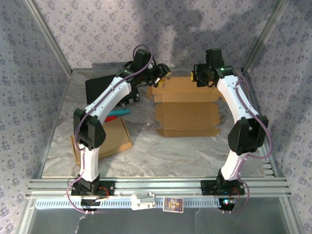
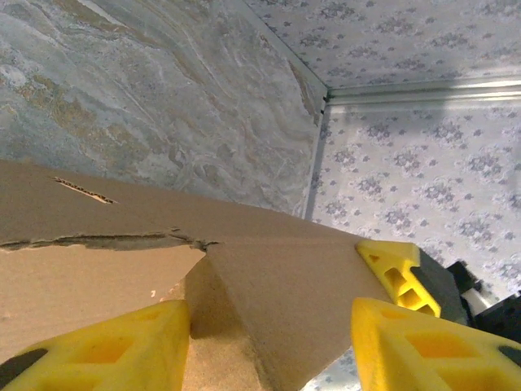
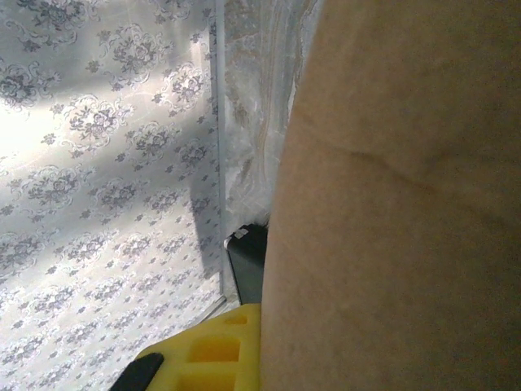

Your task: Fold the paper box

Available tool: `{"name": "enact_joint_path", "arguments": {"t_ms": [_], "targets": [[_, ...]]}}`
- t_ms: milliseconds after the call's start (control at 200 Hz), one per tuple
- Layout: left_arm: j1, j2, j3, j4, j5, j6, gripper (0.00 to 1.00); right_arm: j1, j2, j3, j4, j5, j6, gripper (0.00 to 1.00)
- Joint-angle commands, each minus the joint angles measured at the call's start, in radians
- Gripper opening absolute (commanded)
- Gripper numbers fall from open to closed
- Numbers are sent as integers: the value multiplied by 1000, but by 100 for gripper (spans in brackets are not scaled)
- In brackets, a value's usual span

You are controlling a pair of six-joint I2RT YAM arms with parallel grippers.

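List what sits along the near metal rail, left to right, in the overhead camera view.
left arm's base → white plastic piece → small picture card → right arm's base

Paper box: brown cardboard, matt; faces smooth with faint creases, torn edge rough and fibrous.
Gripper fingers: yellow plastic, matt, slightly grainy.
Table: marbled grey top, smooth, light sheen.
Walls: flower-patterned covering, matt.
Rails: ribbed bare metal.
Arms: glossy white shells.
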Motion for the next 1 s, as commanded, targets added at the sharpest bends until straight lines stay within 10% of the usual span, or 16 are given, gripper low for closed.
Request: {"name": "enact_joint_path", "arguments": {"t_ms": [0,435,635,994], "targets": [[-6,-16,-4,37,1,-22,52,-3,-35,-10,23,-31,-13,0],[67,-225,-183,-51,-101,193,54,-65,-140,-170,90,-67,28,0],[209,-330,-550,232,-16,93,43,-144,-233,-166,-9,-148,76,0],[169,-105,-678,889,61,-102,35,-242,-360,-176,-69,-235,171,0]]}}
